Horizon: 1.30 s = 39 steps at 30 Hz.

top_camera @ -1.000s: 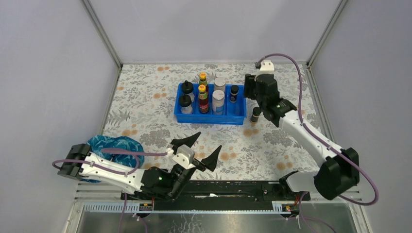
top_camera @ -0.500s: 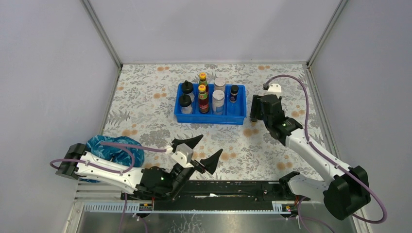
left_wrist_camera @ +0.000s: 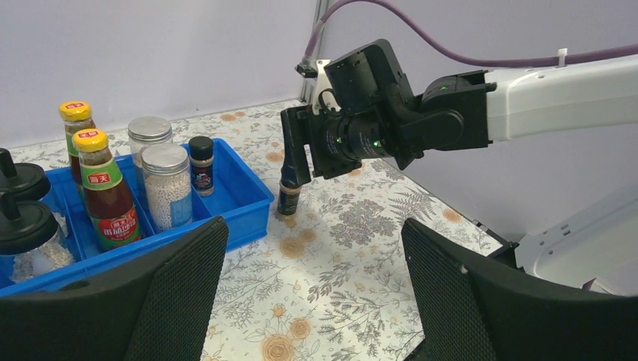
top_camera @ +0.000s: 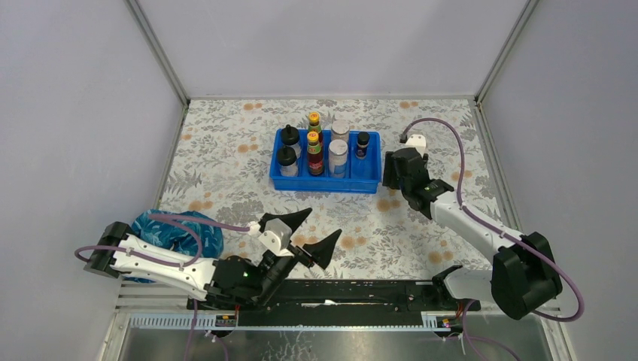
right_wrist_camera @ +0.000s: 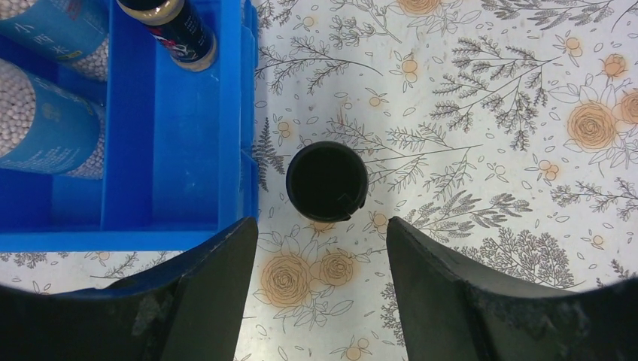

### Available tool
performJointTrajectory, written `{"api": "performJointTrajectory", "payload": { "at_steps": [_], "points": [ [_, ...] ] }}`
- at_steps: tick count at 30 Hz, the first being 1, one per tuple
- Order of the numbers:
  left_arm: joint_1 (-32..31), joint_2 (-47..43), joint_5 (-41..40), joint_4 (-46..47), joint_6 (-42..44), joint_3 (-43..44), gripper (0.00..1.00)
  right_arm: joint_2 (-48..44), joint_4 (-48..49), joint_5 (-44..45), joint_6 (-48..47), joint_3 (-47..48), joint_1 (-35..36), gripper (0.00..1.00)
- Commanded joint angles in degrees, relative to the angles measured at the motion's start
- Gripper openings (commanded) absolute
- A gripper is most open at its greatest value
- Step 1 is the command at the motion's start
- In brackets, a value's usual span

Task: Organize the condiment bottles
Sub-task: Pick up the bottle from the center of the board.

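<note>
The blue tray holds two black-domed bottles, two red-labelled yellow-capped bottles, two silver-lidded jars and one tiny black-capped bottle. The second tiny bottle stands upright on the table just right of the tray. My right gripper is open right above it. In the right wrist view its black cap lies just ahead of the gap between the spread fingers, untouched. My left gripper is open and empty near the front edge.
A crumpled blue cloth lies at the front left beside the left arm. The tray's right wall stands close to the right gripper's left finger. Grey walls enclose the table on three sides.
My right gripper has come forward from the tray's far right corner and dropped over the loose tiny bottle. The left arm has shifted slightly left.
</note>
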Motion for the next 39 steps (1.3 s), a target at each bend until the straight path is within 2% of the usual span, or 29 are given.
{"api": "performJointTrajectory", "payload": {
  "at_steps": [1, 29, 35, 39],
  "points": [
    [-0.37, -0.94, 0.03, 0.05, -1.46, -0.89, 0.90, 1.64, 3.67, 1.73, 0.73, 0.08, 0.51, 0.71],
    [-0.37, -1.12, 0.50, 2.63, 0.35, -1.87, 0.90, 8.66, 8.08, 0.53, -1.84, 2.55, -2.52, 0.70],
    [-0.37, -0.29, 0.54, 3.55, 1.19, -1.78, 0.90, 9.43, 8.79, -0.33, -2.10, 2.62, -3.14, 0.65],
    [-0.37, 0.13, 0.43, 3.97, 1.44, -1.78, 0.90, 9.63, 9.15, -0.51, -2.49, 2.71, -3.33, 0.57]
  ]
}}
